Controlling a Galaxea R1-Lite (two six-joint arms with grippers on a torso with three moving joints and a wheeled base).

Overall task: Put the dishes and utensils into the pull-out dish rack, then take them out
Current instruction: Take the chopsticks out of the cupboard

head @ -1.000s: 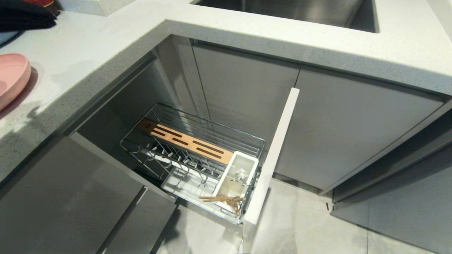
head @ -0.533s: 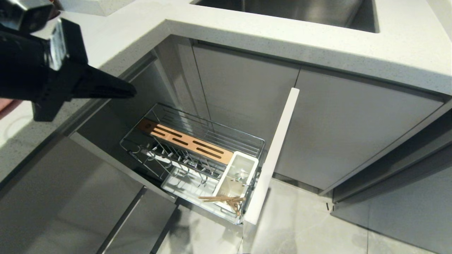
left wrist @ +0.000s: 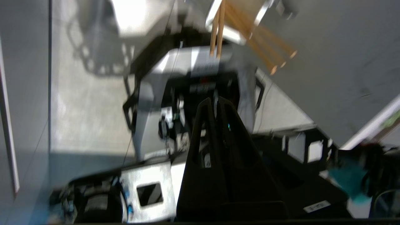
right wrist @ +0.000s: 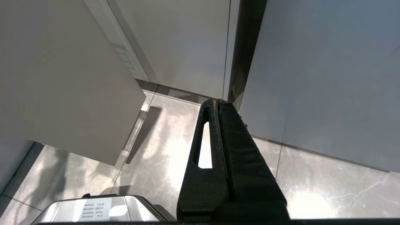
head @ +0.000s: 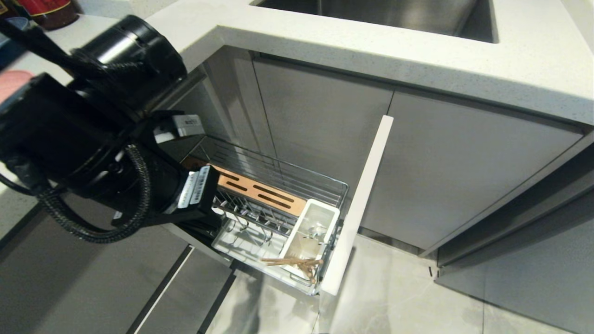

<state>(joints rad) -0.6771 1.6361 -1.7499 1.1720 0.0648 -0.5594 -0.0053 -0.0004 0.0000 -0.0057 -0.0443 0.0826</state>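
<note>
Hanging over the pulled-out rack (head: 278,195), the left arm hides the rack's rear end; its pincer (left wrist: 215,101) is closed and empty. The chopsticks (head: 292,264) lie across the utensil box (head: 311,232) at the rack's front, beside the pale front panel (head: 357,208). The right pincer (right wrist: 216,103), closed and empty, points at the floor (right wrist: 162,156).

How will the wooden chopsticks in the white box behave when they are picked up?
The chopsticks look thin and rigid, so probably stiff and light. They lean out over the box rim with loose ends splayed, so lifting one may shift the others. Smooth narrow sticks may slip in a pinch.
</note>
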